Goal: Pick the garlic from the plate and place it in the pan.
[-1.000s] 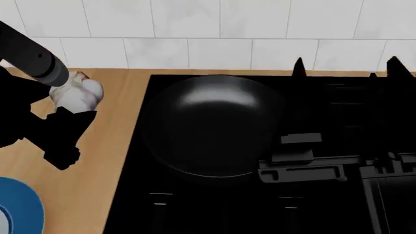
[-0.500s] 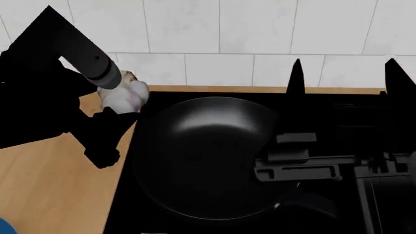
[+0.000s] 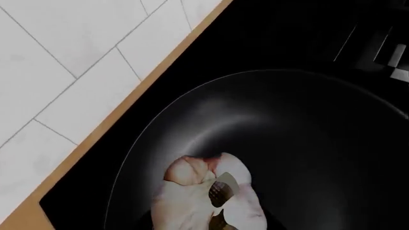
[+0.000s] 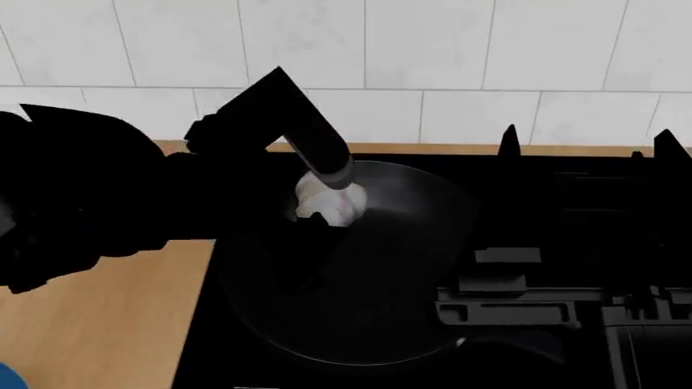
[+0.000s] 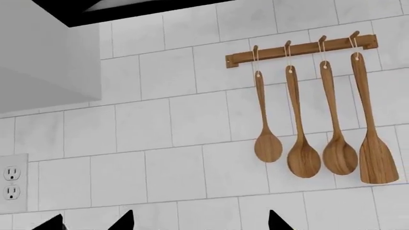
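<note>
At the head view's bottom-left corner, a sliver of the blue-rimmed plate [image 4: 6, 378] showed, without garlic. Mid-frame, the black left gripper [image 4: 321, 203] was clenched on the lumpy off-white garlic bulb [image 4: 327, 204], held above the glossy black frying pan [image 4: 400, 316]. Pickup and carry looked done; releasing remained. The right gripper was in view at the right.

Even, soft simulator light; sharp renders, faint pan [image 4: 400, 243] sheen.
</note>
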You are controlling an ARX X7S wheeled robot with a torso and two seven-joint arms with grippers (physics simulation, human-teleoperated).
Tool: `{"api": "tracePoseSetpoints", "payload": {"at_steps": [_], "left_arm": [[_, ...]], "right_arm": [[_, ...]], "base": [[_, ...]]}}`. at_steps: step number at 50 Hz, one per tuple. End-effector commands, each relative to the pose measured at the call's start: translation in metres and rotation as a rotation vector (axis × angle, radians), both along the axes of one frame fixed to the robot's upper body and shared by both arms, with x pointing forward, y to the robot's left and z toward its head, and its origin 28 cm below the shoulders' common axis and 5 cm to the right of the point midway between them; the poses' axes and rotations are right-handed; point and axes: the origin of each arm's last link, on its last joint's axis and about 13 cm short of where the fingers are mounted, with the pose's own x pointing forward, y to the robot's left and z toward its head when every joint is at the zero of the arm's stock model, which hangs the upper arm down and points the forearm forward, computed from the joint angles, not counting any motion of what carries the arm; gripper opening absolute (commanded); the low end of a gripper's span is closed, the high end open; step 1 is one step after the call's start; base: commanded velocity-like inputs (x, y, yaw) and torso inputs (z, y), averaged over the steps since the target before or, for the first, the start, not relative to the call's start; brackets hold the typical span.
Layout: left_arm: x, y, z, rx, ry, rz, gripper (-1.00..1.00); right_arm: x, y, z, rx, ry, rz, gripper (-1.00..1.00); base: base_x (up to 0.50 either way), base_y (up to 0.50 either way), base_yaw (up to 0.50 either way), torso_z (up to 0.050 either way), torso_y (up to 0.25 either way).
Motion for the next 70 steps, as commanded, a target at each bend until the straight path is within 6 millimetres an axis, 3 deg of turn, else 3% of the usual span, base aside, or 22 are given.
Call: {"api": "tracePoseSetpoints", "payload": {"at_steps": [1, 8, 19, 20, 26, 33, 36, 40, 42, 43, 49, 54, 60, 67, 70], "left_arm": [[0.021, -0.009, -0.030, 0.056, 0.050, 0.011, -1.00], [0.018, -0.011, -0.045, 0.080, 0.086, 0.011, -1.00], [0.020, -0.011, -0.043, 0.072, 0.083, 0.014, -1.00], [0.020, -0.011, -0.041, 0.069, 0.081, 0.006, 1.00], [0.022, -0.010, -0.027, 0.038, 0.043, 0.010, 1.00], [0.025, -0.007, 0.027, -0.055, -0.088, 0.013, 1.00], [0.012, 0.006, 0.072, -0.136, -0.201, 0.027, 1.00], [-0.028, 0.037, 0.129, -0.246, -0.370, 0.065, 1.00], [-0.041, 0.048, 0.137, -0.280, -0.413, 0.102, 1.00], [-0.048, 0.056, 0.135, -0.287, -0.446, 0.123, 1.00], [-0.092, 0.076, 0.070, -0.325, -0.670, 0.339, 1.00], [-0.118, 0.094, 0.006, -0.428, -0.684, 0.544, 1.00], [-0.147, 0.096, -0.043, -0.441, -0.722, 0.705, 1.00], [-0.162, 0.099, -0.070, -0.558, -0.710, 0.820, 1.00], [-0.164, 0.101, -0.071, -0.581, -0.727, 0.853, 1.00]], "right_arm": [[-0.003, -0.002, -0.003, 0.007, 0.009, -0.010, 1.00], [-0.007, -0.002, -0.003, 0.008, 0.015, -0.009, 1.00], [-0.008, -0.001, -0.004, 0.013, 0.020, -0.013, 1.00], [-0.008, -0.001, -0.004, 0.013, 0.021, -0.014, 1.00], [-0.007, 0.000, -0.004, 0.013, 0.022, -0.007, 1.00], [-0.006, 0.000, -0.003, 0.011, 0.020, 0.000, 1.00], [-0.005, 0.000, -0.001, 0.008, 0.016, 0.003, 1.00], [-0.002, 0.001, 0.001, -0.001, 0.010, 0.011, 1.00], [0.001, 0.002, 0.002, -0.006, 0.007, 0.020, 1.00], [0.003, 0.001, 0.003, -0.010, 0.003, 0.028, 1.00], [0.015, 0.000, 0.009, -0.032, -0.013, 0.048, 1.00], [0.020, -0.004, 0.011, -0.013, -0.040, 0.017, 1.00], [0.024, 0.002, 0.005, -0.030, -0.050, 0.029, 1.00], [0.027, 0.001, 0.000, -0.042, -0.063, -0.006, 1.00], [0.023, 0.004, 0.002, -0.039, -0.072, -0.002, 1.00]], "base": [[0.00, 0.00, 0.00, 0.000, 0.000], [0.00, 0.00, 0.00, 0.000, 0.001], [0.00, 0.00, 0.00, 0.000, 0.000], [0.00, 0.00, 0.00, 0.000, 0.000], [0.00, 0.00, 0.00, 0.000, 0.000], [0.00, 0.00, 0.00, 0.000, 0.000], [0.00, 0.00, 0.00, 0.000, 0.000], [0.00, 0.00, 0.00, 0.000, 0.000], [0.00, 0.00, 0.00, 0.000, 0.000], [0.00, 0.00, 0.00, 0.000, 0.000], [0.00, 0.00, 0.00, 0.000, 0.000], [0.00, 0.00, 0.00, 0.000, 0.000], [0.00, 0.00, 0.00, 0.000, 0.000], [0.00, 0.00, 0.00, 0.000, 0.000], [0.00, 0.00, 0.00, 0.000, 0.000]]}}
